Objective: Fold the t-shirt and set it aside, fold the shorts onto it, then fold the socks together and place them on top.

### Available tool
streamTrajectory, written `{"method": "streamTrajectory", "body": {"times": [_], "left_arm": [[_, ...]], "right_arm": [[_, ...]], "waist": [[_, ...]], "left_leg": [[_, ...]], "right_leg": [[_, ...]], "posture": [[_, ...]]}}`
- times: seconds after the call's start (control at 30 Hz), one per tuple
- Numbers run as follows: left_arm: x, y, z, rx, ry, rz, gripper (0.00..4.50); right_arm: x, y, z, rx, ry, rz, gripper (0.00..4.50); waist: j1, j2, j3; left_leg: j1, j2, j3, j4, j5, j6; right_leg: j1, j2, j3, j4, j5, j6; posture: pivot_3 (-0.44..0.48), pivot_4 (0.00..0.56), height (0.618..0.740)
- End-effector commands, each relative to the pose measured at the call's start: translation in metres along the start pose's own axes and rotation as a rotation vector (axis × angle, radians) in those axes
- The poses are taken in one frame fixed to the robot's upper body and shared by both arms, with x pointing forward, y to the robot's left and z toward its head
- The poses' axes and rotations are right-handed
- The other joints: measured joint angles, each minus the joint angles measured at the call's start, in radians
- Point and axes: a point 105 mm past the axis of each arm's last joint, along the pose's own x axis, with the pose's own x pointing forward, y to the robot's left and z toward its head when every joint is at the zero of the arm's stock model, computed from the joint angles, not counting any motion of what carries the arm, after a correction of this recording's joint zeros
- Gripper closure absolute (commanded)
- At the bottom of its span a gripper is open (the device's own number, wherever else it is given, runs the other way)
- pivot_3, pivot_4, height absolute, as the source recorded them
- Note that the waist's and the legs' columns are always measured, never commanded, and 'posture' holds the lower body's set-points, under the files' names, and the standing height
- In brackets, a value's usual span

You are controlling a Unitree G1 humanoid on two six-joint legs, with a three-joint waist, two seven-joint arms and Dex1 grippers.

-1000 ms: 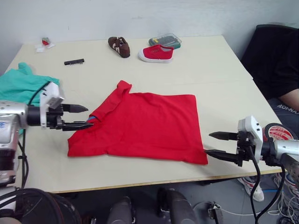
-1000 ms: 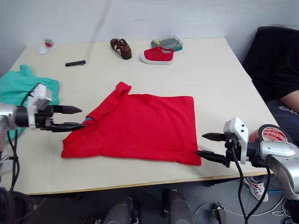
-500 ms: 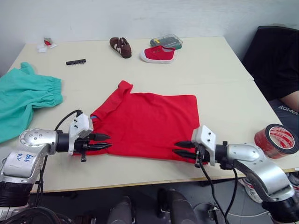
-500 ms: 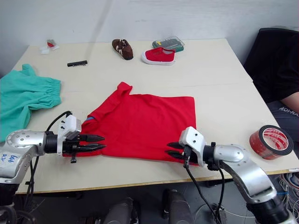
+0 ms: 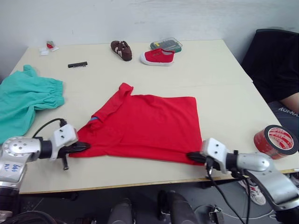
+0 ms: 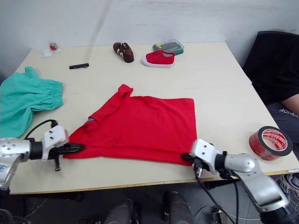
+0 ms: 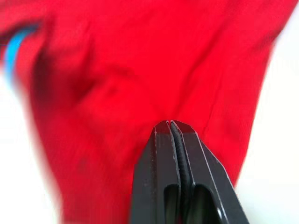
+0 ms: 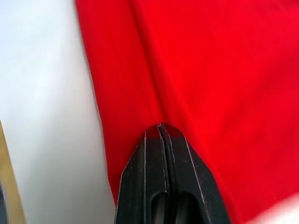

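Observation:
The red t-shirt (image 5: 145, 123) lies partly folded in the middle of the table, its blue neck band showing at the left. My left gripper (image 5: 83, 148) is shut on the t-shirt's near left corner, and the cloth (image 7: 140, 74) puckers at the closed tips. On the other side my right gripper (image 5: 192, 157) is shut on the near right corner, with red cloth (image 8: 196, 70) bunched at its tips. The teal shorts (image 5: 23, 100) lie spread at the table's left edge. The socks are out of view.
At the far side of the table sit a red canvas shoe (image 5: 157, 57), a brown shoe (image 5: 121, 49), a clear plastic case (image 5: 166, 45) and a black comb (image 5: 77, 64). A red tape roll (image 5: 275, 140) lies at the near right edge. A person in black sits at the right.
Both grippers closed from open onto the t-shirt's two near corners. The right arm came down from above the near right corner, and the left dropped to the near left corner.

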Motion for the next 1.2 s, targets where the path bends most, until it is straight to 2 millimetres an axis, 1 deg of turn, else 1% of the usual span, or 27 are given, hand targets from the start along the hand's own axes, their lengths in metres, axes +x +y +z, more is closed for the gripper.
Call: {"method": "streamTrajectory", "body": {"times": [0.03,0.07,0.13,0.17,0.2,0.23,0.27,0.33,0.4,0.5,0.57,0.63,0.77,0.87,0.93,1.07,1.2], "left_arm": [[-0.018,0.009,-0.003,-0.018,0.008,0.038,4.46],[-0.021,0.008,0.007,-0.038,-0.044,0.026,4.46],[-0.023,0.003,0.045,-0.092,-0.229,-0.017,4.46],[-0.020,0.000,0.059,-0.111,-0.287,-0.041,4.46],[-0.016,-0.002,0.068,-0.118,-0.311,-0.054,4.46],[-0.013,-0.003,0.072,-0.122,-0.317,-0.058,4.46],[-0.006,-0.004,0.076,-0.118,-0.320,-0.068,4.46],[0.009,-0.006,0.081,-0.109,-0.313,-0.081,4.46],[0.022,-0.005,0.079,-0.103,-0.282,-0.082,4.46],[0.048,-0.005,0.056,-0.087,-0.176,-0.072,4.46],[0.056,-0.006,0.047,-0.074,-0.134,-0.073,4.46],[0.060,0.002,0.035,-0.069,-0.081,-0.016,4.46],[0.049,0.022,0.026,-0.119,-0.084,0.108,4.46],[0.031,0.034,0.017,-0.147,-0.079,0.179,4.46],[0.019,0.044,0.014,-0.172,-0.084,0.231,4.46],[0.008,0.056,0.015,-0.193,-0.094,0.284,4.46],[-0.002,0.074,0.021,-0.211,-0.110,0.351,4.46]], "right_arm": [[-0.015,-0.006,-0.001,0.027,-0.012,-0.018,4.50],[-0.018,-0.005,0.009,0.024,-0.054,-0.011,4.50],[-0.014,-0.004,0.038,0.012,-0.170,0.002,4.50],[-0.009,-0.004,0.049,0.011,-0.209,0.003,4.50],[-0.004,-0.003,0.055,0.012,-0.227,0.008,4.50],[-0.001,-0.003,0.057,0.015,-0.233,0.011,4.50],[0.007,-0.001,0.059,0.002,-0.231,0.024,4.50],[0.021,0.001,0.062,-0.016,-0.226,0.039,4.50],[0.032,0.001,0.063,-0.019,-0.221,0.047,4.50],[0.045,0.003,0.056,-0.022,-0.186,0.061,4.50],[0.049,0.004,0.052,-0.027,-0.162,0.066,4.50],[0.049,0.005,0.043,-0.025,-0.124,0.066,4.50],[0.037,0.005,0.028,-0.004,-0.078,0.044,4.50],[0.029,0.007,0.021,0.001,-0.054,0.040,4.50],[0.027,0.009,0.019,0.008,-0.052,0.039,4.50],[0.025,0.010,0.018,0.016,-0.051,0.036,4.50],[0.025,0.010,0.017,0.017,-0.053,0.032,4.50]], "waist": [[-0.001,0.000,0.000],[-0.001,0.000,0.000],[-0.002,0.000,0.001],[-0.003,0.000,0.001],[-0.003,0.000,0.001],[-0.003,0.000,0.001],[-0.003,0.000,0.001],[-0.003,0.000,0.001],[-0.004,0.001,0.001],[-0.006,0.001,0.001],[-0.006,0.001,0.001],[-0.004,0.000,0.001],[-0.003,0.001,0.000],[-0.005,0.000,0.000],[-0.007,0.000,0.000],[-0.004,0.000,0.000],[-0.001,-0.002,-0.001]], "left_leg": [[0.000,0.000,0.000,0.000,0.000,0.000],[-0.001,0.000,0.000,0.000,0.000,0.000],[-0.003,0.000,0.000,0.000,0.000,0.000],[-0.004,0.001,0.000,0.000,0.000,0.000],[-0.004,0.001,0.000,0.001,0.000,0.000],[-0.004,0.001,0.000,0.001,0.001,-0.001],[-0.004,0.000,0.000,0.001,0.003,-0.005],[-0.003,0.000,0.000,0.000,0.004,-0.007],[-0.003,0.000,0.000,-0.001,0.004,-0.007],[-0.004,0.000,0.001,0.000,0.004,-0.007],[-0.005,0.000,0.001,0.000,0.004,-0.007],[-0.005,0.000,0.001,0.000,0.003,-0.007],[-0.003,0.000,0.000,0.000,0.003,-0.006],[-0.003,0.000,0.000,0.000,0.003,-0.006],[-0.002,0.001,0.000,0.000,0.003,-0.006],[-0.003,0.001,0.000,0.000,0.003,-0.006],[-0.004,0.001,0.000,0.000,0.003,-0.006]], "right_leg": [[0.000,0.000,0.000,0.000,0.000,0.000],[0.000,0.000,0.000,0.000,0.000,0.000],[-0.002,0.000,0.000,-0.001,0.000,0.000],[-0.003,0.000,0.000,0.000,0.000,0.000],[-0.003,0.000,0.000,0.000,0.000,0.000],[-0.003,0.000,0.000,0.000,0.000,0.001],[-0.003,0.000,0.000,0.000,0.001,0.001],[-0.002,0.000,0.000,0.000,0.000,0.001],[-0.002,0.001,0.000,0.000,0.000,0.001],[-0.003,0.002,0.000,-0.001,0.000,0.001],[-0.004,0.002,0.000,-0.001,0.000,0.001],[-0.004,0.002,0.000,-0.002,0.000,0.001],[-0.002,0.001,0.000,-0.001,0.001,0.001],[-0.002,0.001,0.000,-0.001,0.001,0.001],[-0.002,0.001,0.000,-0.001,0.001,0.001],[-0.002,0.001,-0.001,-0.001,0.000,0.001],[-0.002,0.001,-0.001,-0.002,0.001,0.001]], "posture": [[0.000,0.150,0.740],[0.000,0.150,0.740],[0.000,0.150,0.740],[0.000,0.150,0.740],[0.000,0.150,0.740],[0.000,0.150,0.740],[0.000,0.150,0.740],[0.000,0.150,0.740],[0.000,0.150,0.740],[0.000,0.150,0.740],[0.000,0.150,0.740],[0.000,0.150,0.740],[0.000,0.150,0.740],[0.000,0.150,0.740],[0.000,0.150,0.740],[0.000,0.150,0.740],[0.000,0.150,0.740]]}}
